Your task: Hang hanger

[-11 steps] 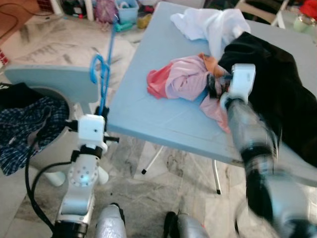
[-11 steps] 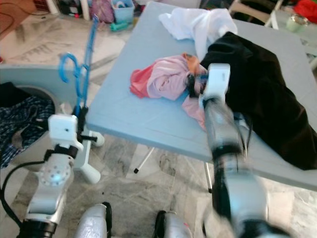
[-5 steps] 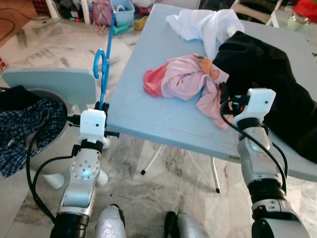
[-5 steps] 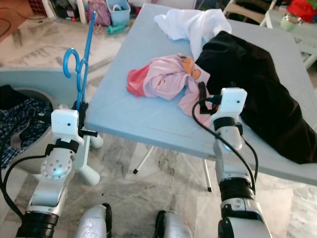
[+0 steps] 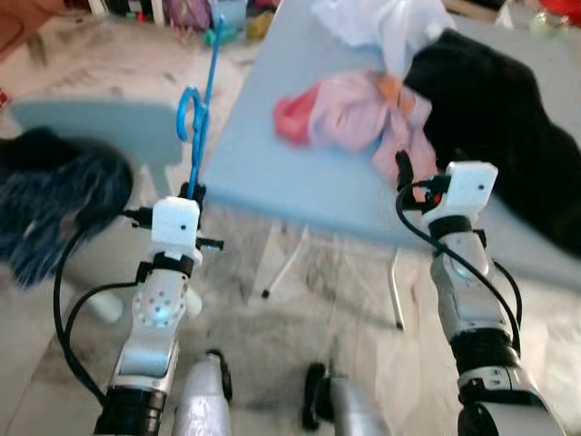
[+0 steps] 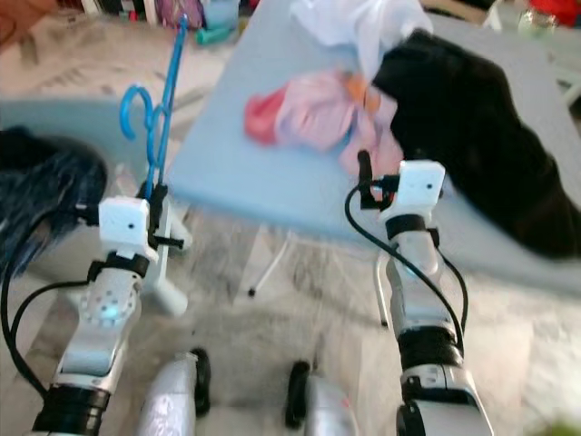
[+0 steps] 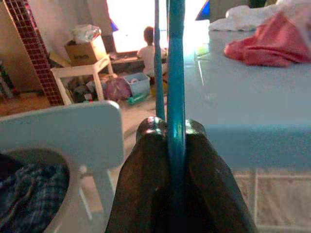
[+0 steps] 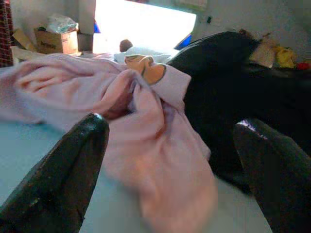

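A blue plastic hanger [image 5: 196, 109] stands upright, its hook curling left near the top, and my left gripper [image 7: 171, 141] is shut on its lower bar beside the light blue table [image 5: 272, 163]. A pink garment [image 5: 363, 104] lies crumpled in the middle of the table, with a black garment [image 5: 495, 109] to its right and a white one [image 5: 399, 18] behind. My right gripper [image 5: 404, 173] is open at the table's near edge, with nothing between its fingers, pointing at the pink garment [image 8: 146, 126].
A light blue chair [image 5: 100, 127] stands at the left with a dark plaid cloth [image 5: 45, 200] in a round tub at it. Boxes, a small white table and clutter sit on the marble floor [image 5: 300, 300] beyond. The table's legs [image 5: 395, 291] are near my right arm.
My right arm has drawn back from over the pink garment to the table's near edge. The left gripper still holds the hanger upright. The camera has tilted and the picture is blurred.
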{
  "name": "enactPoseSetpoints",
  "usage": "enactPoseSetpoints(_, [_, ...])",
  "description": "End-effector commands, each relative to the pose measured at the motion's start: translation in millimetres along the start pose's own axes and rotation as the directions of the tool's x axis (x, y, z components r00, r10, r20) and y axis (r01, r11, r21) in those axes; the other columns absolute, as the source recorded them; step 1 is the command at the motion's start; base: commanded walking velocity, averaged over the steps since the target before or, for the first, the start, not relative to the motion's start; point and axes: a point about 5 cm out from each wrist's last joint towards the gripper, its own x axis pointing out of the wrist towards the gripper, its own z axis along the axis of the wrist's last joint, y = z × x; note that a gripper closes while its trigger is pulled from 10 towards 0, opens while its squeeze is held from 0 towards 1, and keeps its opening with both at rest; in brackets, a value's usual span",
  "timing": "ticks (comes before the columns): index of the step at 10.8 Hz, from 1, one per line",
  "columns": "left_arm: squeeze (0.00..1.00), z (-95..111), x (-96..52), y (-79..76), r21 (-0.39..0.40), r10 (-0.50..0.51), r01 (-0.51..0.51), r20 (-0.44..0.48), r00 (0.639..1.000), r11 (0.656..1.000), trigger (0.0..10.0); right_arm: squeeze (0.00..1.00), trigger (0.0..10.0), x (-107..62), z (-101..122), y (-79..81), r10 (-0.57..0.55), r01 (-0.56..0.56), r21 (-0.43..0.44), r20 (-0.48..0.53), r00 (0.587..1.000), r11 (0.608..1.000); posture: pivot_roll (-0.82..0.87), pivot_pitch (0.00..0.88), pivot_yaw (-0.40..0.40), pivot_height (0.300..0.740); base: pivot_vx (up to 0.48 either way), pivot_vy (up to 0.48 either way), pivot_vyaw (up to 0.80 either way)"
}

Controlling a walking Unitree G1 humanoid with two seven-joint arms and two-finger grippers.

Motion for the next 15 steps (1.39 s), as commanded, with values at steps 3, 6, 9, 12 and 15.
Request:
enactPoseSetpoints(3, [0.0, -7.2, -5.6, -6.8, 0.0, -0.04, 0.04, -0.028, 0.999, 0.999, 10.0, 1.0, 10.0, -10.4, -3.6, -5.7, -0.029, 0.029, 0.005, -0.014, 0.999, 1.0, 0.08, 0.13, -0.067, 0.74, -0.11, 0.0, 0.0])
enactPoseSetpoints(6, [0.0, -25.5, -19.7, -5.6, -0.03, -0.068, 0.065, -0.113, 0.991, 0.997, 10.0, 1.0, 10.0, -22.9, -13.8, -1.7, -0.03, 0.031, 0.018, -0.054, 0.998, 0.999, 0.07, 0.121, -0.065, 0.74, 0.0, 0.0, 0.0])
enactPoseSetpoints(9, [0.0, -43.7, -33.8, -7.5, -0.075, -0.109, 0.097, -0.181, 0.977, 0.992, 10.0, 1.0, 10.0, -31.8, -24.1, -7.9, -0.07, 0.072, 0.017, -0.113, 0.991, 0.997, 0.06, 0.101, -0.066, 0.74, 0.0, 0.48, -0.53])
enactPoseSetpoints(12, [0.0, -47.1, -34.5, -4.5, -0.091, -0.117, 0.101, -0.196, 0.974, 0.991, 10.0, 0.56, 10.0, -42.4, -33.4, -17.4, -0.097, 0.098, -0.004, -0.15, 0.984, 0.995, 0.05, 0.101, -0.056, 0.74, 0.0, 0.48, -0.8])
enactPoseSetpoints(15, [0.0, -44.1, -27.1, 1.3, -0.11, -0.134, 0.116, -0.181, 0.974, 0.987, 10.0, 0.0, 10.0, -45.8, -39.9, -15.3, -0.088, 0.091, 0.008, -0.183, 0.979, 0.996, 0.05, 0.102, -0.055, 0.74, 0.0, 0.48, -0.8])
